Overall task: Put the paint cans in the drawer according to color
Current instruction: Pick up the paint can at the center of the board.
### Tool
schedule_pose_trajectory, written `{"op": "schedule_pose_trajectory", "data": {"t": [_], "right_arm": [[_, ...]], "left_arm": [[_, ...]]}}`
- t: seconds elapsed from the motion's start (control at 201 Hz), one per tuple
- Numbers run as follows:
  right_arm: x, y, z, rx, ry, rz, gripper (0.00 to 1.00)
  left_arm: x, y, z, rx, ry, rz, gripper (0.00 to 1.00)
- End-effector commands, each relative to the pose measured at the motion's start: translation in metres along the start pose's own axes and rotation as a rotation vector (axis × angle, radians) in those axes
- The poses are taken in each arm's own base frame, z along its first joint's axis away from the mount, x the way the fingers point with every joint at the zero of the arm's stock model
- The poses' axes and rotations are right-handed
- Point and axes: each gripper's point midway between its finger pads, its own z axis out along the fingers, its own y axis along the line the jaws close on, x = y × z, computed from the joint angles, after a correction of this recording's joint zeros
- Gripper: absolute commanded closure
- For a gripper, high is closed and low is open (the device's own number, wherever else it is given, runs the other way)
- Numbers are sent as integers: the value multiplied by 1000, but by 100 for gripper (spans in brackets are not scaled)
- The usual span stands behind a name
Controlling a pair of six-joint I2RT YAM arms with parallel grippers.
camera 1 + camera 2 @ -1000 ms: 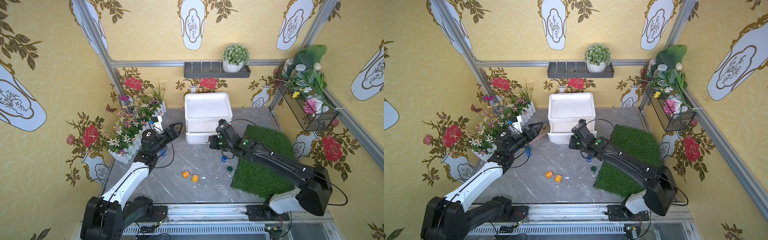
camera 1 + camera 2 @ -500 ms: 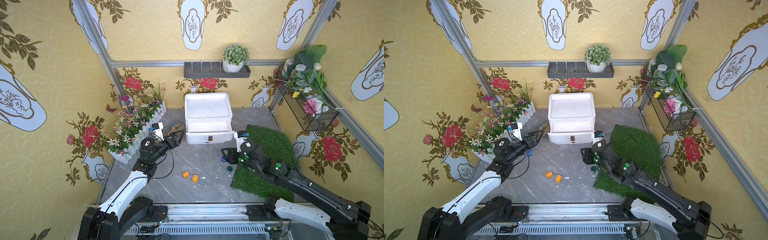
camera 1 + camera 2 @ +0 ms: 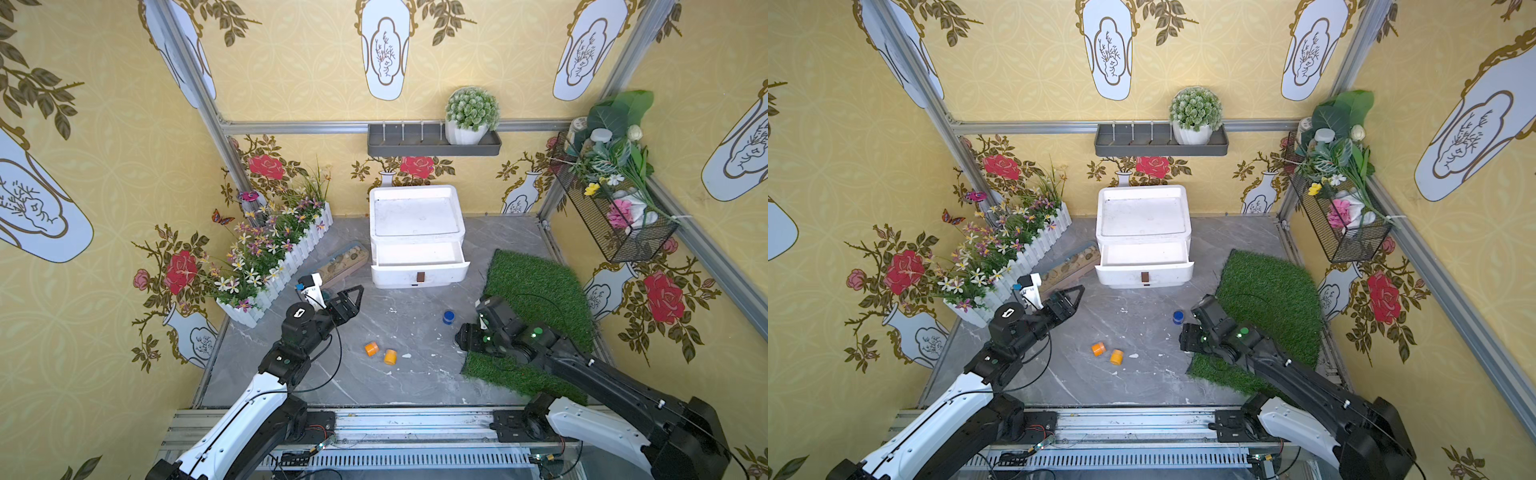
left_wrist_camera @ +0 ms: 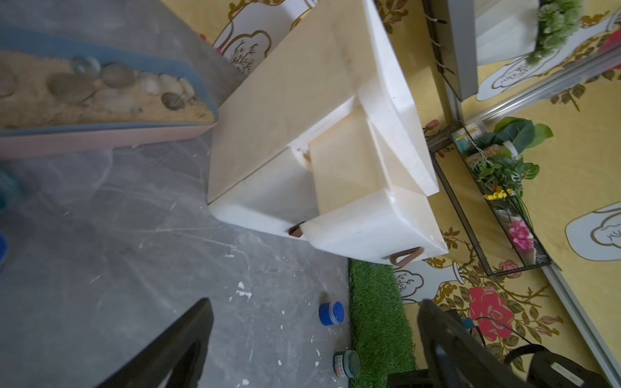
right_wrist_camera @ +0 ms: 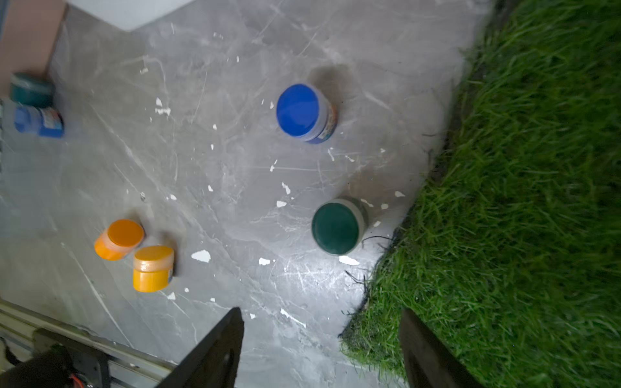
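The white drawer unit [image 3: 417, 208] stands at the back with its top drawer [image 3: 419, 272] pulled out and empty. Two orange paint cans [image 3: 371, 348] [image 3: 390, 356] lie mid-floor, and a blue can [image 3: 448, 317] stands near the grass mat. A dark green can [image 5: 337, 226] sits by the mat's edge, hidden under my right arm in both top views. Another blue can [image 5: 38, 121] and green can [image 5: 30, 90] lie together farther off. My right gripper [image 5: 321, 312] hangs open and empty over the mat's corner. My left gripper [image 3: 353, 301] is open and empty, pointing at the drawer unit.
A green grass mat [image 3: 536, 299] covers the right floor. A white picket flower planter [image 3: 274, 257] and a sand tray with pebbles [image 3: 345, 262] line the left side. A wire basket of plants [image 3: 615, 208] hangs on the right wall.
My right gripper pulled the top drawer out, let go of the handle, opened and drew back to the mat's front corner. My left arm pulled back slightly toward the front.
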Motion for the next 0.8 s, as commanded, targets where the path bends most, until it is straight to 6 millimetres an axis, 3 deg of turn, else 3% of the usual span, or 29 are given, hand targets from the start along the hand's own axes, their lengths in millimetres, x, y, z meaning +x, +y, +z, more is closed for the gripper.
{"op": "schedule_pose_trajectory", "data": {"t": [0.0, 0.199, 0.473, 0.663, 0.797], "right_arm": [[-4, -3, 8, 109, -12, -88, 21], [-15, 5, 21, 105, -42, -70, 21], [-21, 1, 42, 193, 20, -121, 27], [-24, -17, 48, 296, 51, -105, 32], [-22, -13, 58, 268, 88, -98, 35]], "left_arm": [[19, 44, -7, -146, 17, -123, 2], [25, 56, -10, -188, 20, -141, 2], [8, 46, -4, -175, -31, -117, 2], [-20, 31, -9, -209, -106, -11, 2], [-45, 25, -21, -278, -178, 88, 2]]}}
